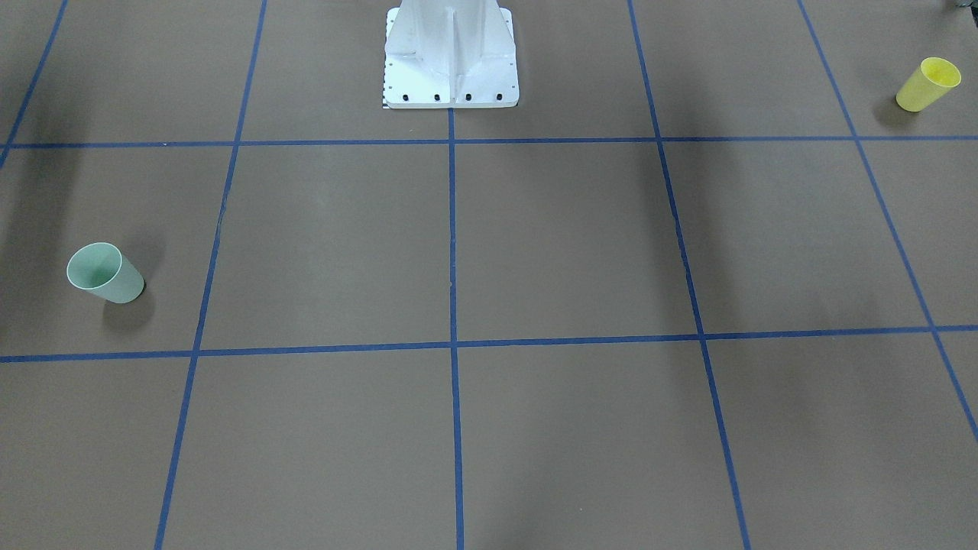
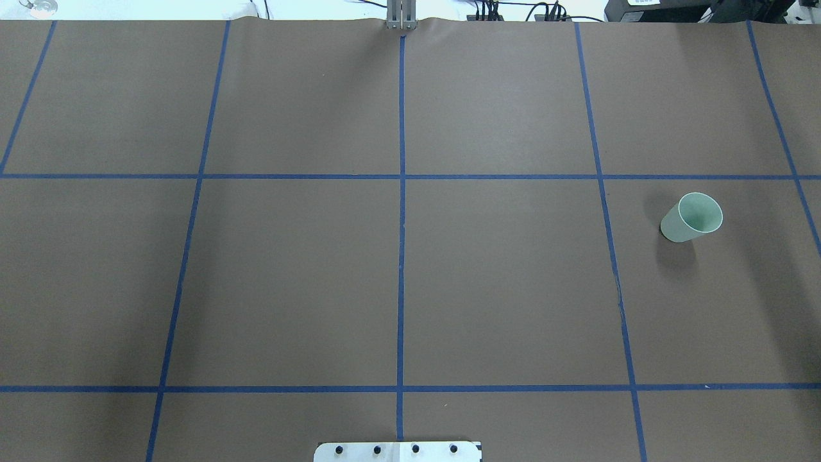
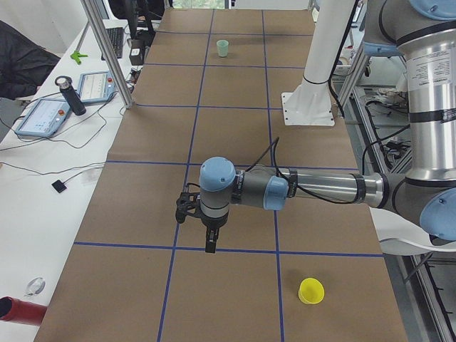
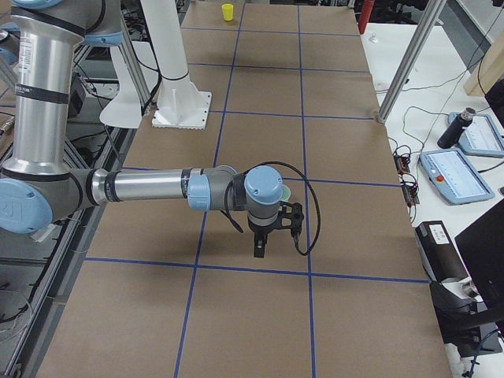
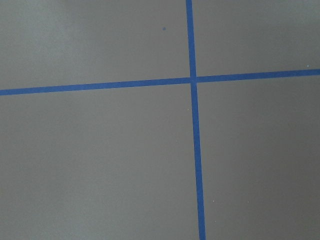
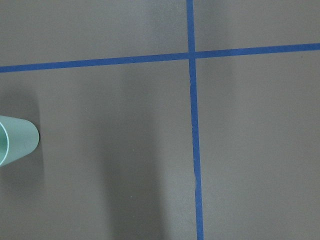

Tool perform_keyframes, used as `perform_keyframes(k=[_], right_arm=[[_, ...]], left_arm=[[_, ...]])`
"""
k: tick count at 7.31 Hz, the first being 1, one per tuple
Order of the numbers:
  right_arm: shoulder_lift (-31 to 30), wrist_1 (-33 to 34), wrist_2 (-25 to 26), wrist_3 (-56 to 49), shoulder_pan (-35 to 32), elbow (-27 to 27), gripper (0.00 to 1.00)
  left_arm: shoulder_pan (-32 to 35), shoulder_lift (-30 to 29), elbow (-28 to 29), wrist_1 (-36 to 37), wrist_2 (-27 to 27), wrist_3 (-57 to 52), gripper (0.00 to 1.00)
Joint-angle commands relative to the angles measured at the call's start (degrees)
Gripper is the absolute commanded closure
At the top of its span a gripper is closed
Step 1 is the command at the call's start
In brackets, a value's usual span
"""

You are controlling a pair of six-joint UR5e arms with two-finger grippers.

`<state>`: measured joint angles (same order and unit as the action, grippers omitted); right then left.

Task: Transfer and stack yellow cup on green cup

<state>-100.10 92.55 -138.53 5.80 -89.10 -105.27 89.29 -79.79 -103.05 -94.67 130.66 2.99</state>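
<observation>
The yellow cup [image 1: 928, 84] stands upright at the table's end on my left side, also in the left exterior view [image 3: 311, 291] and far off in the right exterior view [image 4: 227, 12]; it is outside the overhead view. The green cup [image 1: 105, 273] stands upright on my right side [image 2: 691, 217], at the left edge of the right wrist view [image 6: 17, 140]. My left gripper [image 3: 210, 246] hangs above the table, apart from the yellow cup; I cannot tell if it is open. My right gripper [image 4: 259, 249] hangs beside the green cup; I cannot tell its state.
The white robot pedestal [image 1: 451, 69] stands at the table's robot side. Blue tape lines [image 2: 401, 256] divide the brown table. A side table with tablets [image 3: 43, 114] and metal frame posts [image 3: 107, 50] runs along the far edge.
</observation>
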Motion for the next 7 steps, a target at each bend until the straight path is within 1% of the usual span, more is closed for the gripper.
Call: perform_keyframes(k=[1,3,5,6,7], right_arm=[[0.3,0.0,0.0,0.0,0.0,-0.1,0.00],[0.6,-0.1,0.0,0.0,0.0,-0.4,0.00],[0.7,-0.1,0.0,0.0,0.0,-0.6,0.00],[0.7,-0.1,0.0,0.0,0.0,-0.7,0.00],[0.7,-0.1,0.0,0.0,0.0,-1.0,0.00]], left_arm=[[-0.1,1.4,1.3,-0.4,0.8,0.2,0.00],[-0.1,1.7,0.7,-0.6,1.4,0.3,0.00],[-0.2,4.8,1.1,-0.6,1.5,0.4,0.00],[-0.1,6.3,0.2,-0.7,1.4,2.4,0.00],[-0.2,7.4,-2.0,-1.0,1.0,11.3,0.00]])
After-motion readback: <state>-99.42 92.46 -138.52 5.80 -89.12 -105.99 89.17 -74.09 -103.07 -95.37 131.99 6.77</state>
